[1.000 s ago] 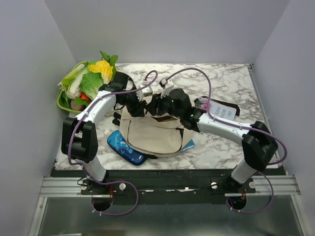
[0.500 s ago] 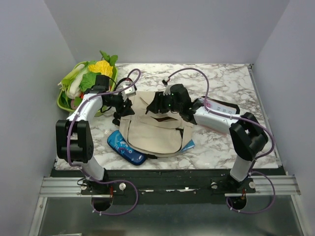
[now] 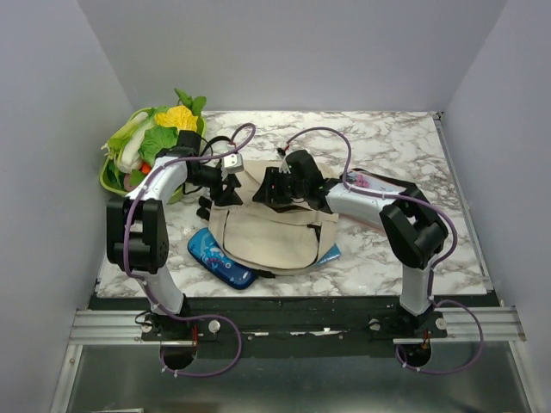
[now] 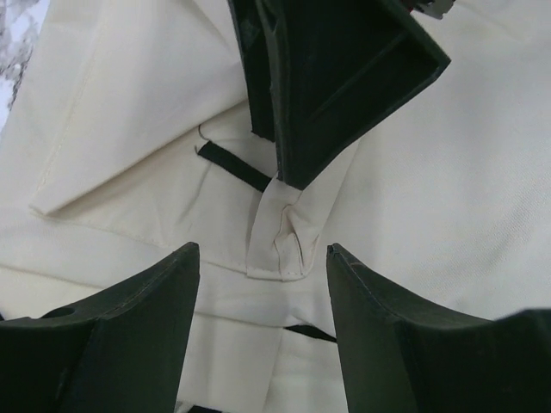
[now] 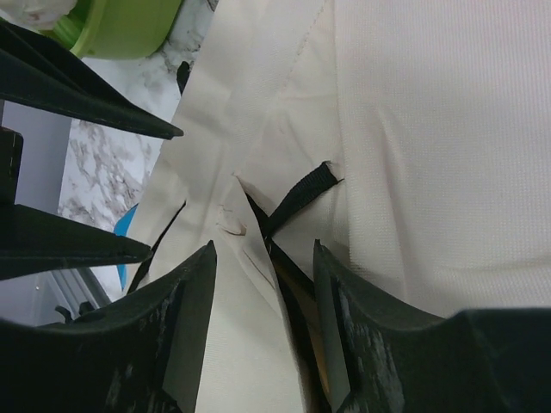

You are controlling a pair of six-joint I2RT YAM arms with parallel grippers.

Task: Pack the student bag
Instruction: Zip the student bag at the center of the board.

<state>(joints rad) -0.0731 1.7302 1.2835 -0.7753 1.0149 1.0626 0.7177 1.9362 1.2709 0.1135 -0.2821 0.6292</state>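
Bench (image 3: 405, 138): marble top, carrying everything listed here.

Bag (image 3: 267, 237): beige cloth, lying slumped just toward 7 o'clock of the bench's centre, top edge at 12 o'clock. I see nothing going into it, so packing looks barely begun. My guess is the mouth is only now being worked open.

Basket (image 3: 108, 181): green, heaped with leafy vegetables, at 10 o'clock near the bench's edge. Apart from the bag.

Pencil case (image 3: 219, 258): blue, patterned, on the bench at the bag's 8 o'clock and touching its edge. Outside the bag, so yet to be packed.

Teal item (image 3: 329, 253): a corner showing from under the bag at 4 o'clock.

Left fingers (image 3: 229, 186): at the bag's 11 o'clock corner, spread wide with nothing held. A beige tab (image 4: 277, 232) sits in the gap, untouched.

Right fingers (image 3: 267, 188): at the bag's 12 o'clock edge, facing the left pair. Parted and empty, over a black strap (image 5: 297, 198) and a fold of cloth.

Hard to make out: the bag's inside is not visible, so its contents are unknown. Most of the teal item is covered. Something pale lies under the right arm at 3 o'clock, too hidden to name.
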